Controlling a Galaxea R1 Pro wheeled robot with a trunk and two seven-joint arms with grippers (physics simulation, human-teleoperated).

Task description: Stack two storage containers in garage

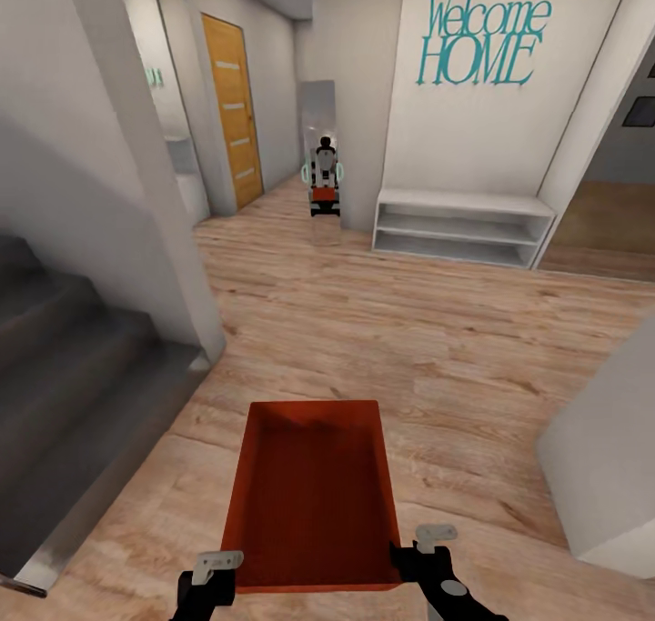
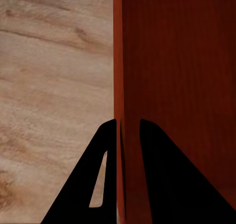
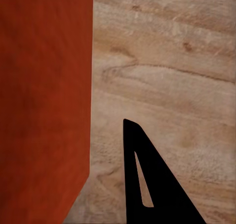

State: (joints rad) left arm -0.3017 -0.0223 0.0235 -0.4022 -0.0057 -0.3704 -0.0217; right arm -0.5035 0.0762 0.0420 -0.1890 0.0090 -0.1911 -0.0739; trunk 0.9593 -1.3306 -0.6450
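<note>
One orange-red storage container [image 1: 314,503], open-topped and empty, hangs in front of me above the light wood-plank hallway floor [image 1: 437,348]. My left gripper [image 1: 221,580] is at its near left corner. In the left wrist view its two dark fingers straddle the container's thin wall [image 2: 119,62], not shut on it. My right gripper [image 1: 411,555] is against the near right rim. In the right wrist view a single dark finger [image 3: 147,184] stands a little apart from the container's edge [image 3: 44,96]. The garage and its floor are out of view.
Grey stairs [image 1: 73,375] rise at the left behind a wall corner [image 1: 196,312]. Ahead stand a white low shelf [image 1: 464,225] under a "Welcome HOME" sign, a tall mirror [image 1: 323,162] and a wooden door [image 1: 227,112]. A pale block [image 1: 605,457] juts in at right.
</note>
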